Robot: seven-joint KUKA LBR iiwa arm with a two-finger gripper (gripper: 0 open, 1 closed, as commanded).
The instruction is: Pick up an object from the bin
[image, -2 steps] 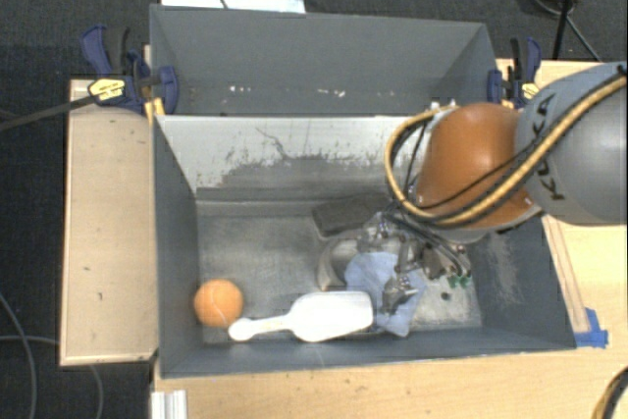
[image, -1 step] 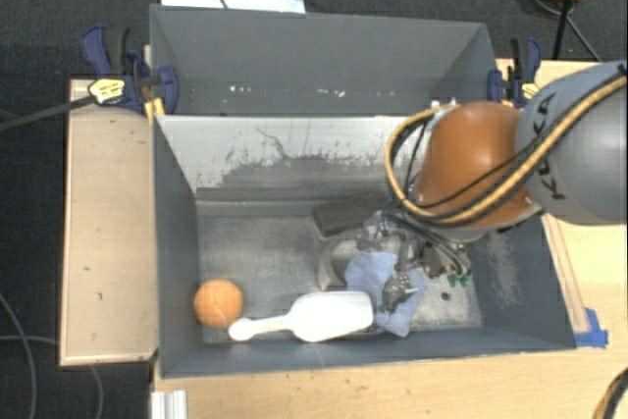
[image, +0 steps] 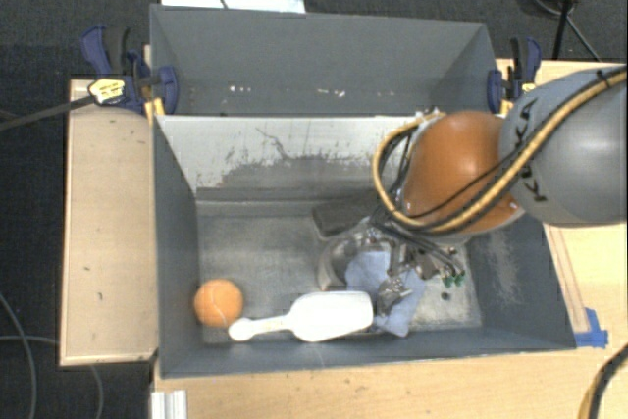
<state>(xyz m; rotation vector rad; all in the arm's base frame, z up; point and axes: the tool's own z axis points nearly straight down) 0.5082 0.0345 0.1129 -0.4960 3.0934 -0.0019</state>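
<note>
**Three things on the bin floor, gripper low over the blue one**

Camera view: the arm reaches in from the right, and its orange wrist cover (image: 459, 174) hangs over the right half of the grey metal bin (image: 294, 157). Below it the gripper (image: 397, 278) sits low at the bin floor, right of centre. It is on or just above a pale blue, crumpled cloth-like piece (image: 374, 271). Cables and wrist hardware crowd that spot, so I cannot tell whether the gripper is released, clenched or grasping anything.

A white plastic scoop (image: 314, 318) lies along the front wall, its bowl end touching or just beside the blue piece and its handle pointing left. An orange ball (image: 218, 302) rests in the front left corner, just beside the handle tip and well apart from the gripper.

By my reading, the step in hand is the descent or the grasp on the blue piece. Nothing looks lifted yet. The next move calls for a firm close on the soft fabric and a straight lift, clear of the scoop and the front wall.
</note>
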